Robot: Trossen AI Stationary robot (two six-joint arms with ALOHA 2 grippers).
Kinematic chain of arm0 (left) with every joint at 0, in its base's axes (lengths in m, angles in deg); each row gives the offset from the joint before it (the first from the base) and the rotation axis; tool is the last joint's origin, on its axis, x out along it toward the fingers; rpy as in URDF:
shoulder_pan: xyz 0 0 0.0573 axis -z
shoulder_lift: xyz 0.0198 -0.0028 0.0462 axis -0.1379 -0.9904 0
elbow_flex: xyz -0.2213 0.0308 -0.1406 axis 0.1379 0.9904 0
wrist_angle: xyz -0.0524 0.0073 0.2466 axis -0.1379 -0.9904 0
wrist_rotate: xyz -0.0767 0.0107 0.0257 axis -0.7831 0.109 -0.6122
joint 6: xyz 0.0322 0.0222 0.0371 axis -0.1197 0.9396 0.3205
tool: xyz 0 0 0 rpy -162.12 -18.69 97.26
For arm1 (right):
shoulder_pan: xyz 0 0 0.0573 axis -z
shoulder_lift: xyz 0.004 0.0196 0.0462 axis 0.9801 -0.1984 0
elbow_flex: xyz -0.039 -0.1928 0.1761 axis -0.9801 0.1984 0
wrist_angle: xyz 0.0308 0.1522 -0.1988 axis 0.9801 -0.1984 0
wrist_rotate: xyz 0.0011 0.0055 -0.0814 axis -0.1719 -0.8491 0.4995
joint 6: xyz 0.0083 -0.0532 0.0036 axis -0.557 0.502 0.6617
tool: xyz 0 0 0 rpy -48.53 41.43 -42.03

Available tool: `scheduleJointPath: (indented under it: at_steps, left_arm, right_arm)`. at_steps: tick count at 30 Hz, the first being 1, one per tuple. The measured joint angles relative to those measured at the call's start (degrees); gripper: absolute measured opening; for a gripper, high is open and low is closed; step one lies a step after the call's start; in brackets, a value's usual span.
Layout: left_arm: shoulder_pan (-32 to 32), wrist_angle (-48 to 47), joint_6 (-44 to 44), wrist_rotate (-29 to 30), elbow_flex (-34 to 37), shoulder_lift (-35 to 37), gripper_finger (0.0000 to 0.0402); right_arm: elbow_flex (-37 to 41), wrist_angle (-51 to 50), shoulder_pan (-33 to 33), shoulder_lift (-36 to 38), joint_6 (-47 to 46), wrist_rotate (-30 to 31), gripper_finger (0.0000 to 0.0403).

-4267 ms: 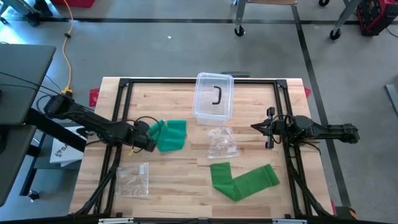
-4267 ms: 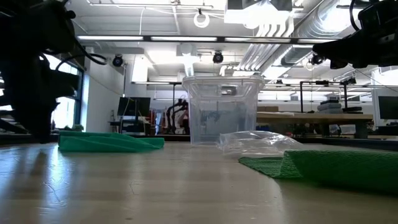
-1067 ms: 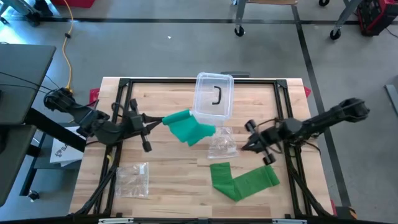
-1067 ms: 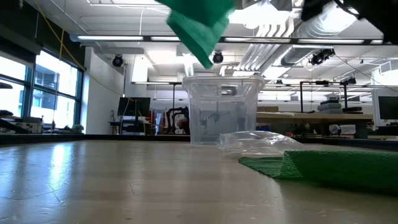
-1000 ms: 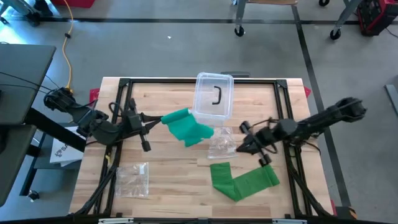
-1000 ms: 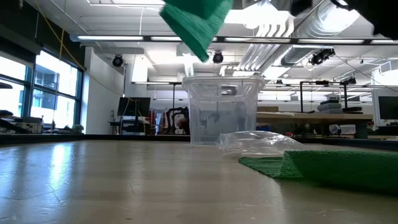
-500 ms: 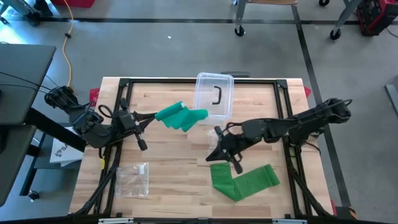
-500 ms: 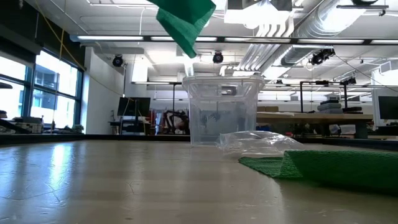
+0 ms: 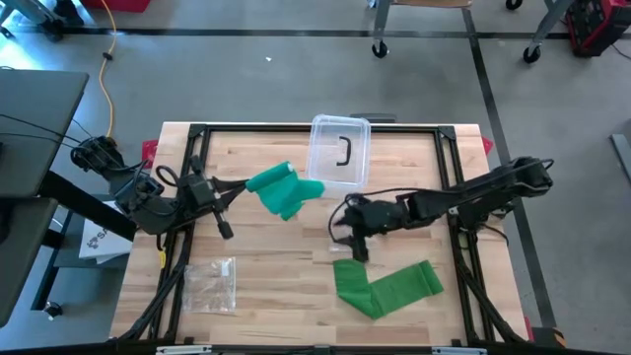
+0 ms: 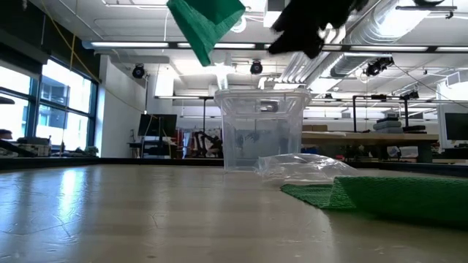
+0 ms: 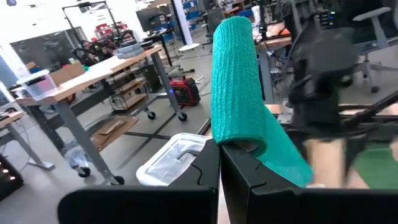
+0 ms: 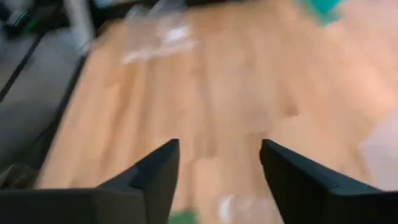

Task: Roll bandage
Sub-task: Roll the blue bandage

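A green bandage (image 9: pixel 284 190), partly rolled up, is held in the air left of the clear box, with my left gripper (image 9: pixel 240 187) shut on it. In the left wrist view the roll (image 11: pixel 235 74) stands up above the fingers and a loose tail (image 11: pixel 287 158) falls away beside it. My right gripper (image 9: pixel 347 219) hovers open over the table's middle, right of the bandage; nothing is between its fingers (image 12: pixel 217 168). A second green bandage (image 9: pixel 385 286) lies flat and bent on the table near the front. My left gripper pinches the bandage's lower end (image 11: pixel 239 144) between its two shut fingers, where the roll meets the loose tail. The fingers come level from the table's left side. The bandage is lifted clear of the table, the roll sticking up and the tail slack.
A clear lidded box (image 9: pixel 339 153) stands at the far middle. A crumpled plastic bag (image 9: pixel 353 235) lies under my right gripper and another bag (image 9: pixel 209 283) lies at the near left. The black frame (image 9: pixel 197 133) borders the wooden table.
My right gripper has swept from the table's right side toward its middle, ending over the plastic bag close to the held bandage. My left gripper has risen high above the table, and the lifted bandage has turned and come up with it.
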Motion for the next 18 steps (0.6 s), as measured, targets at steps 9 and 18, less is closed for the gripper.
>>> scheduleJointPath:
  at_steps: [9, 18]
  left_arm:
    - [0.91, 9.68, 7.13, -7.4, 0.0, -0.02, 0.0]
    - [3.55, 18.3, 17.66, -14.66, 0.0, 0.43, 0.0]
  right_arm:
    - [9.12, 28.91, 6.28, 0.01, -0.99, 1.13, 0.0243]
    - [9.89, 39.83, 7.58, 0.04, -3.0, -10.01, 0.0243]
